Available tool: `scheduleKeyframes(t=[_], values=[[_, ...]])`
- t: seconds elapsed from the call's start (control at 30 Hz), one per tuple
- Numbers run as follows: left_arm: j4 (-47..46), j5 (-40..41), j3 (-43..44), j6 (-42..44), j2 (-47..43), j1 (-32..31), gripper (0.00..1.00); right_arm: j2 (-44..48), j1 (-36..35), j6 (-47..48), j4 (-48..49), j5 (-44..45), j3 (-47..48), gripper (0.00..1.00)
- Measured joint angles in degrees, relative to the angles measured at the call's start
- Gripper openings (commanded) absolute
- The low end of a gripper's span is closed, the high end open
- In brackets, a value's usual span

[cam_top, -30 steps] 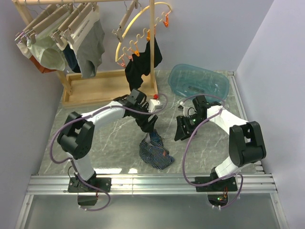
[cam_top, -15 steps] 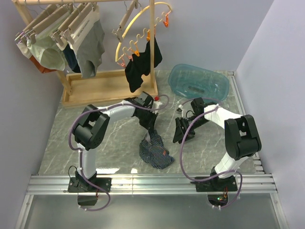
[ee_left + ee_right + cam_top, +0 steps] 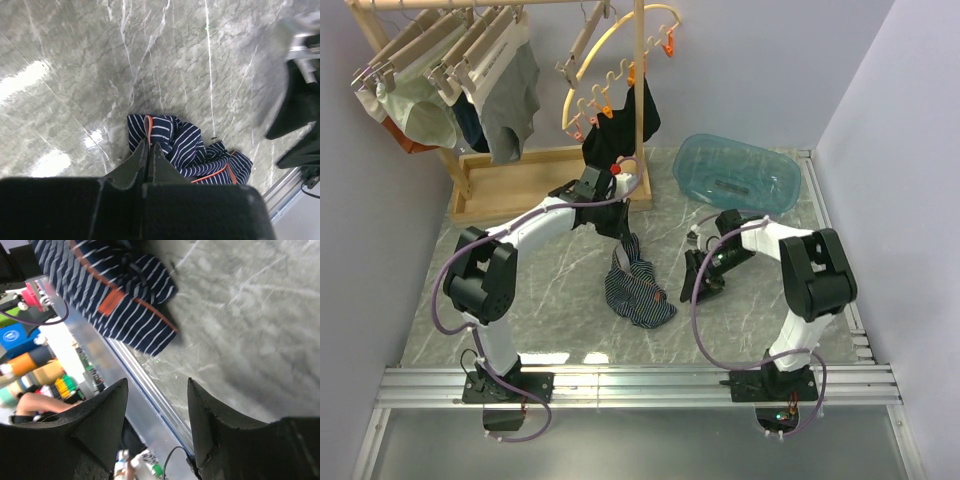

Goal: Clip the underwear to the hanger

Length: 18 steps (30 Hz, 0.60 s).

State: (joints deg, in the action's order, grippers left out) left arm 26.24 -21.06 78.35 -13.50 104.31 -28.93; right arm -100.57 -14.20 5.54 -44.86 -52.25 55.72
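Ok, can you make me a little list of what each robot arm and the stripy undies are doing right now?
left pincer: shut on the top edge of the dark navy striped underwear with orange trim
underwear: mostly bunched on the grey marble table
right pincer: open, holding nothing, next to the underwear
empty pale wooden bar hanger: hanging on the wooden rack at the back, nothing clipped to it
clear blue plastic tub: back right of the table
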Motion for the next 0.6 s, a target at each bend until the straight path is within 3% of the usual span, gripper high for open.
scheduleKeyframes(t=[0.4,0.6], values=[[-0.3,0.0,-2.2,-2.1,-0.1,0.0,0.0,-11.4,-2.1,-8.3,6.5,-5.1,2.9,0.57],[-0.3,-0.1,-2.2,-2.3,-0.2,0.0,0.0,-13.2,-6.6,-10.8,9.4,-5.9,3.6,0.41]])
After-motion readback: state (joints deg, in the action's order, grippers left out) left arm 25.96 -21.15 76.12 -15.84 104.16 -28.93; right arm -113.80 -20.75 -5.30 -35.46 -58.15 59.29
